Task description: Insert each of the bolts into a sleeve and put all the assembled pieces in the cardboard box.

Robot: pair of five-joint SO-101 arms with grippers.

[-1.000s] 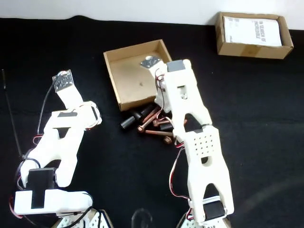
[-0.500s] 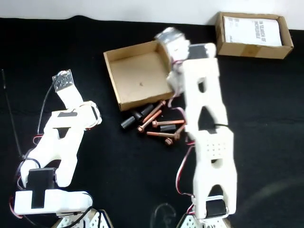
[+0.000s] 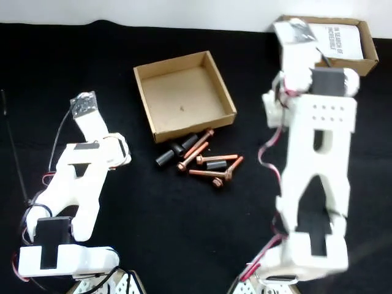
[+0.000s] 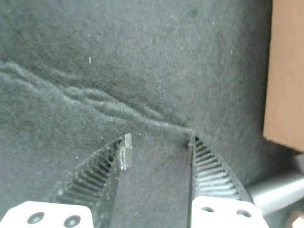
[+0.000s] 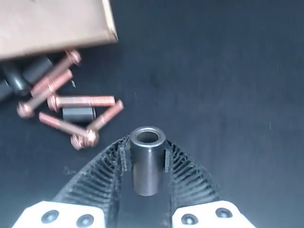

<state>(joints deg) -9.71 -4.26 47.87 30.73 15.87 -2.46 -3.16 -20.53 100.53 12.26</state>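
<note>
Right gripper [image 5: 146, 145] clamps a dark sleeve [image 5: 146, 166], bore exposed presumably to admit a bolt, right of the loose bolts [image 3: 207, 160] beside the cardboard box [image 3: 184, 98]; left gripper [image 4: 159, 140] hangs parted, empty, left of the box.

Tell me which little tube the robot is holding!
Start at the white right arm. Its black ribbed gripper pinches a short dark grey metal sleeve. Unlike the sleeves lying among the copper bolts, it is held, hollow end showing.
</note>
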